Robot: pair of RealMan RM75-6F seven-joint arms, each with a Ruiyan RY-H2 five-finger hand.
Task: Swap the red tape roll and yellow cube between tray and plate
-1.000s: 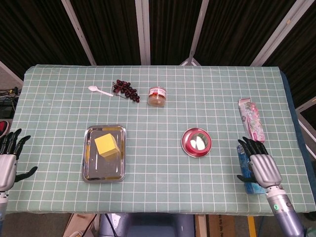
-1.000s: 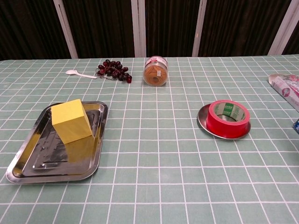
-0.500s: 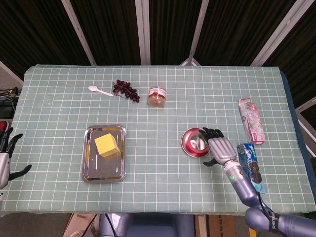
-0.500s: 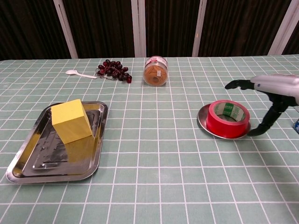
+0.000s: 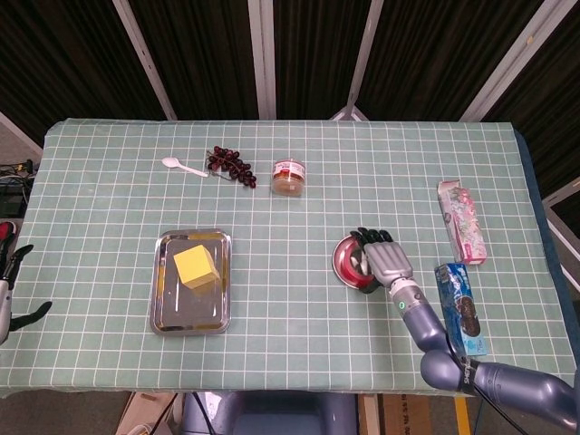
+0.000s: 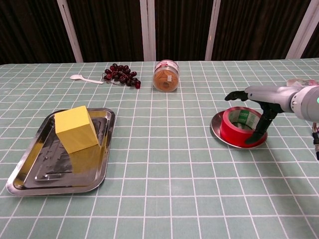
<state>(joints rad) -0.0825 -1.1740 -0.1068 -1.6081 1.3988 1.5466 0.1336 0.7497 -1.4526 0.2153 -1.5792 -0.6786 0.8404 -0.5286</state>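
The red tape roll (image 6: pixel 239 127) lies in the small metal plate (image 6: pixel 215 130) right of centre. My right hand (image 6: pixel 259 97) hovers over the roll with fingers spread across its top and the thumb hanging down by its right side; no grip shows. From the head view this right hand (image 5: pixel 385 258) covers only the right part of the tape roll (image 5: pixel 349 263). The yellow cube (image 5: pixel 197 266) sits in the steel tray (image 5: pixel 186 308) at the left, also visible as cube (image 6: pixel 76 128) in tray (image 6: pixel 55 169). My left hand (image 5: pixel 11 290) stays at the far left table edge, fingers apart, holding nothing.
A small jar (image 5: pixel 289 177), a bunch of dark grapes (image 5: pixel 230 164) and a white spoon (image 5: pixel 181 165) lie at the back. Two snack packs, a pink one (image 5: pixel 462 220) and a blue one (image 5: pixel 460 308), lie at the right edge.
My right hand has travelled from the right table edge leftwards onto the plate and now sits over the tape roll. The left hand has slipped further out of view to the left.
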